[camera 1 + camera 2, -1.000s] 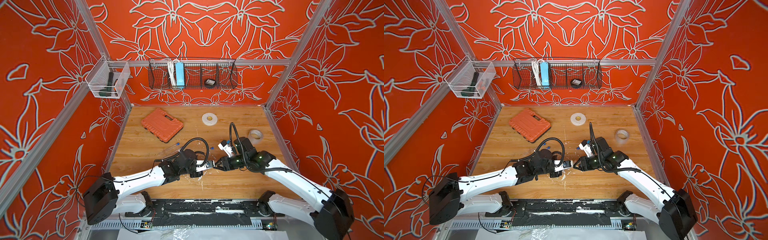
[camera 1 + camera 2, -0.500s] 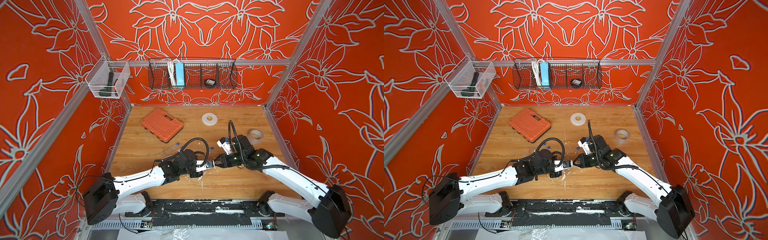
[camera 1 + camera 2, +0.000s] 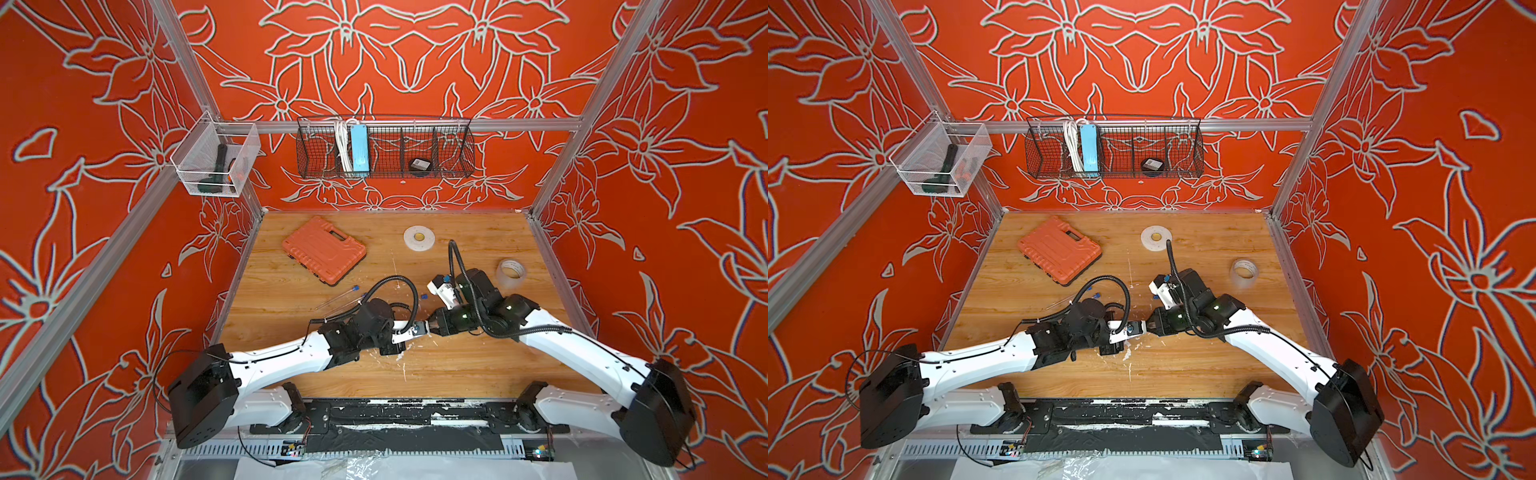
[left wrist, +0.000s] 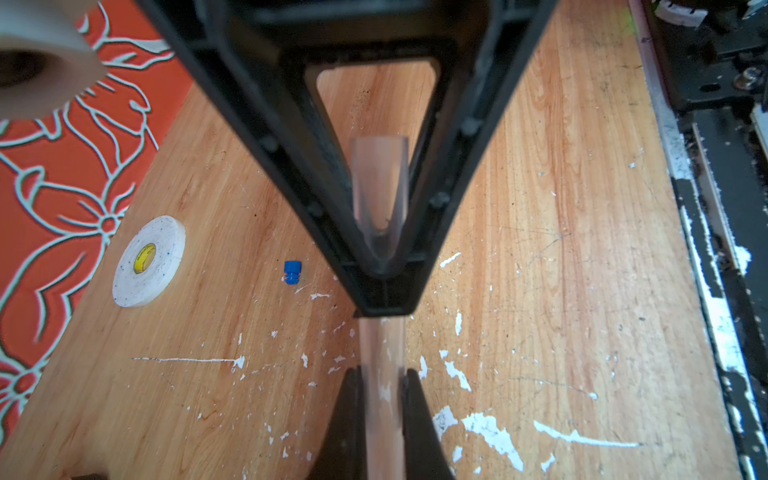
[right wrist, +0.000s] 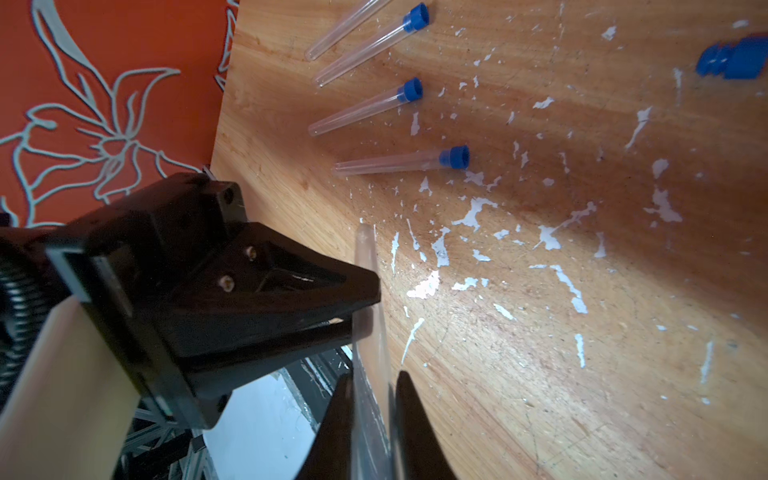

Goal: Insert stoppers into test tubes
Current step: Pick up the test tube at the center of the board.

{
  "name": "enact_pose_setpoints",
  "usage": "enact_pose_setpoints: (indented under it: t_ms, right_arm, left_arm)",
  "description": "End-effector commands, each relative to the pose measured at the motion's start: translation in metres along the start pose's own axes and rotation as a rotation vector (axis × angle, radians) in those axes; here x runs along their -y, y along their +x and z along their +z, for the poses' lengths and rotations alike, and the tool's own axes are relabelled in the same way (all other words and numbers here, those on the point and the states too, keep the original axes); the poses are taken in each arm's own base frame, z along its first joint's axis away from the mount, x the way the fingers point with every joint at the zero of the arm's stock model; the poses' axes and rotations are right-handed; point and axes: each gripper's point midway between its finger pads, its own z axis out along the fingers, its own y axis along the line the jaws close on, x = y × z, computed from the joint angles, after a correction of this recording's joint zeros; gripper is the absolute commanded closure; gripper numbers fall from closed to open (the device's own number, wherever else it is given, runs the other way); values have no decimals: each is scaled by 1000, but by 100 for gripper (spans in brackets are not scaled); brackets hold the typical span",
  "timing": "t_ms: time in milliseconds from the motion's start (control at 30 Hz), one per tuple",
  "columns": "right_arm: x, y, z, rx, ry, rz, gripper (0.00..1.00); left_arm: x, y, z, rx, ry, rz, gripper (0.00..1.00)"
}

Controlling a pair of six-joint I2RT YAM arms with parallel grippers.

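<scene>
One clear, unstoppered test tube (image 4: 381, 340) is held level above the table by both grippers, which meet tip to tip. My left gripper (image 4: 381, 374) (image 3: 419, 331) is shut on it. My right gripper (image 5: 371, 379) (image 3: 434, 326) is shut on the same tube (image 5: 365, 270), nearer its open mouth. Three test tubes (image 5: 390, 163) with blue stoppers (image 5: 454, 156) lie on the wood beside a bare tube (image 5: 340, 29). A loose blue stopper (image 4: 292, 272) (image 3: 424, 296) lies on the table near the grippers.
An orange tool case (image 3: 324, 255) lies at the back left. A white tape roll (image 3: 419, 237) and a clear tape roll (image 3: 511, 272) sit at the back right. A wire basket (image 3: 384, 145) hangs on the back wall. Black rails (image 3: 415, 415) run along the front edge.
My right gripper has moved left up to the left gripper's tip and closed on the tube. The left arm has stayed still with its grip.
</scene>
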Motion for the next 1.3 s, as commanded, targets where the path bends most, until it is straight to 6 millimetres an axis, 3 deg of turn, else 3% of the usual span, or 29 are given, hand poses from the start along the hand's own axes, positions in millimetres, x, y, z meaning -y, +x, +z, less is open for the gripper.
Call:
enact_pose_setpoints:
  t_ms: [0, 100, 233, 433, 700, 1067, 1133, 1267]
  right_arm:
    - [-2, -5, -4, 11, 19, -6, 89]
    - [-5, -3, -5, 1, 7, -8, 94]
    - [-14, -4, -11, 7, -26, -14, 98]
    - [-32, -8, -22, 20, -98, -28, 97]
    - [-42, -13, -24, 32, -156, -17, 96]
    - [-43, -14, -25, 32, -175, -8, 93]
    - [-44, -15, -26, 35, -176, -9, 84]
    - [-49, -26, -37, 74, -179, -30, 58]
  left_arm:
    - [-7, -2, -1, 0, -21, -11, 100]
    - [-10, -3, -2, 6, -37, -14, 91]
    - [-13, -3, -4, 15, -57, -12, 71]
    - [-11, -5, -8, 40, -51, -7, 65]
    - [-9, -11, -12, 78, -43, 0, 71]
    - [-9, -16, -16, 104, -46, 13, 90]
    - [-10, -19, -19, 113, -49, 17, 94]
    - [-16, -28, -25, 129, -68, 9, 100]
